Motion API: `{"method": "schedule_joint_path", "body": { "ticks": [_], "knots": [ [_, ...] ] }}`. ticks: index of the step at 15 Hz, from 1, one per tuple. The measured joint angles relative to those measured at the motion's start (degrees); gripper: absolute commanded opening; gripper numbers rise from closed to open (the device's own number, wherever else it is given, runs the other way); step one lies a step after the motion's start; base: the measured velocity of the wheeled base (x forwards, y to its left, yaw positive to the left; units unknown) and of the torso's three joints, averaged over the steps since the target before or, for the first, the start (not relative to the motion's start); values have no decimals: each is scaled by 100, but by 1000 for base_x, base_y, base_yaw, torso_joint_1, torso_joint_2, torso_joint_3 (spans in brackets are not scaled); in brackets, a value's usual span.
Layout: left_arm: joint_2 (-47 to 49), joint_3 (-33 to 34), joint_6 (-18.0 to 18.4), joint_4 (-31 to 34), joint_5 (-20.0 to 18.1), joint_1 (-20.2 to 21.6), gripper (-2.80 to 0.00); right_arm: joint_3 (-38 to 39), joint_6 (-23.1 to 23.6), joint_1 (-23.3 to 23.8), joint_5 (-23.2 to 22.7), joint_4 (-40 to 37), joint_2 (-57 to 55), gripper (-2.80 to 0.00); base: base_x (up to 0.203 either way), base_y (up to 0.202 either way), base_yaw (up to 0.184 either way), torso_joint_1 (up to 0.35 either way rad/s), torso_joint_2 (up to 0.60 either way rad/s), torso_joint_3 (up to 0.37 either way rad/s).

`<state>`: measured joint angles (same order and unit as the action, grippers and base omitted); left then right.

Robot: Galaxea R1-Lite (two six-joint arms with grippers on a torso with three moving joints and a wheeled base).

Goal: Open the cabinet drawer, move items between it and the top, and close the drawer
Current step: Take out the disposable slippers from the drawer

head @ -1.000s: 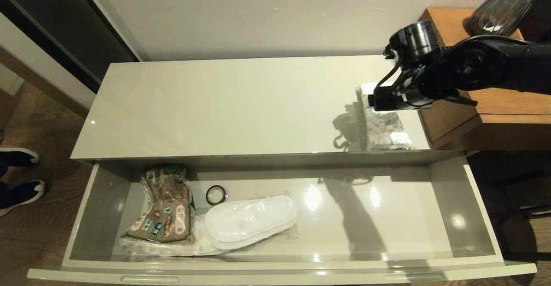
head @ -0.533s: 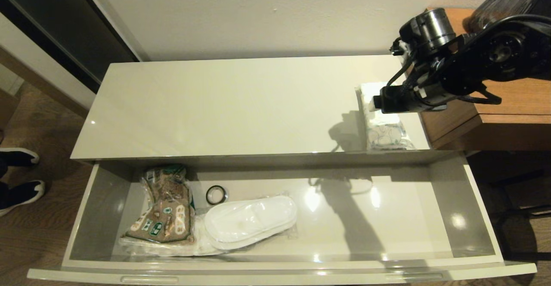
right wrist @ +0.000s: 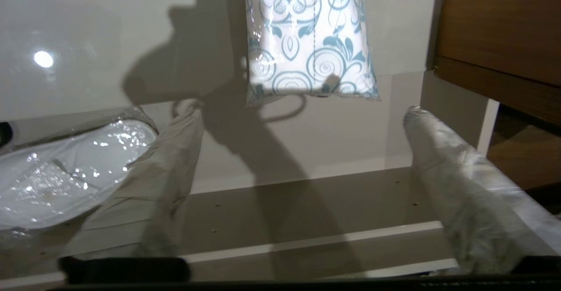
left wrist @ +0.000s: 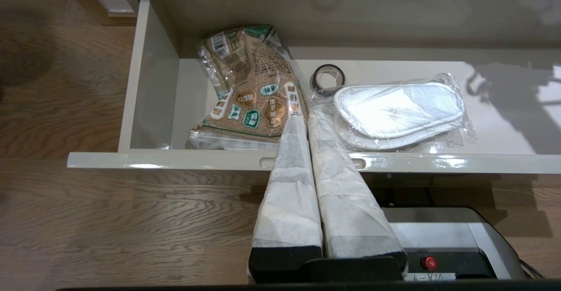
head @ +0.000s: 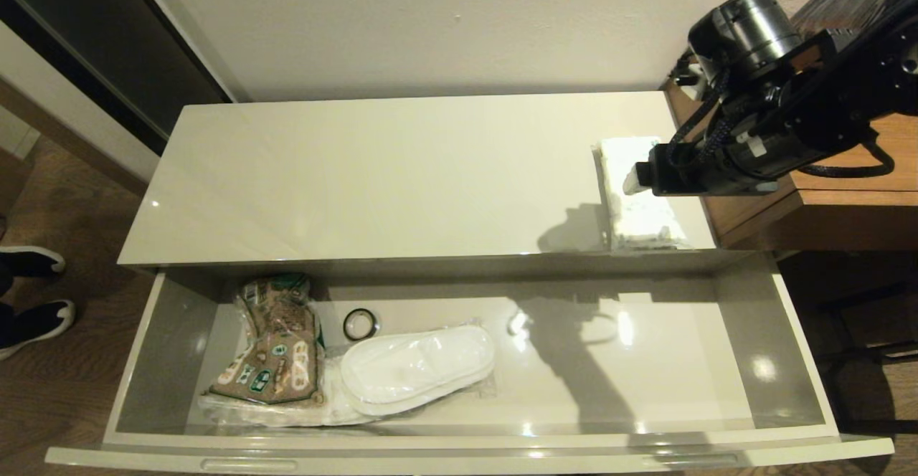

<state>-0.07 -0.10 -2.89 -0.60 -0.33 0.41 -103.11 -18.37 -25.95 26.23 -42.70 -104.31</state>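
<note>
While drawer (head: 459, 383) stood fully pulled out, head view recorded: tissue pack (head: 638, 207) flat on cabinet top (head: 373, 175), right end, near front edge; right gripper (head: 635, 178) above it, fingers barely visible. Wrapped slippers (head: 416, 368), brown printed packet (head: 276, 350), black ring (head: 359, 323) in drawer's left half.

Left wrist view: left gripper (left wrist: 302, 126) pressed together, empty, before drawer front.

Right wrist view: fingers (right wrist: 175, 159) spread wide, nothing between; pack's far end cut off.

Risk, judged: soft pack near edge, clumsy grasp could nudge it off.
</note>
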Motion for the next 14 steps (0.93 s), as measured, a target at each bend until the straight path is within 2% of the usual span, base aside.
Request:
{"method": "schedule_joint_path", "body": {
  "ticks": [6, 14],
  "knots": [
    [0, 0, -2, 0, -1, 0, -280, 323, -425, -307, 223, -79, 324, -280, 0, 0, 0, 0, 0, 0],
    [0, 0, 2, 0, -1, 0, -280, 564, -715, -563, 445, -478, 702, -280, 0, 0, 0, 0, 0, 0]
  ]
}}
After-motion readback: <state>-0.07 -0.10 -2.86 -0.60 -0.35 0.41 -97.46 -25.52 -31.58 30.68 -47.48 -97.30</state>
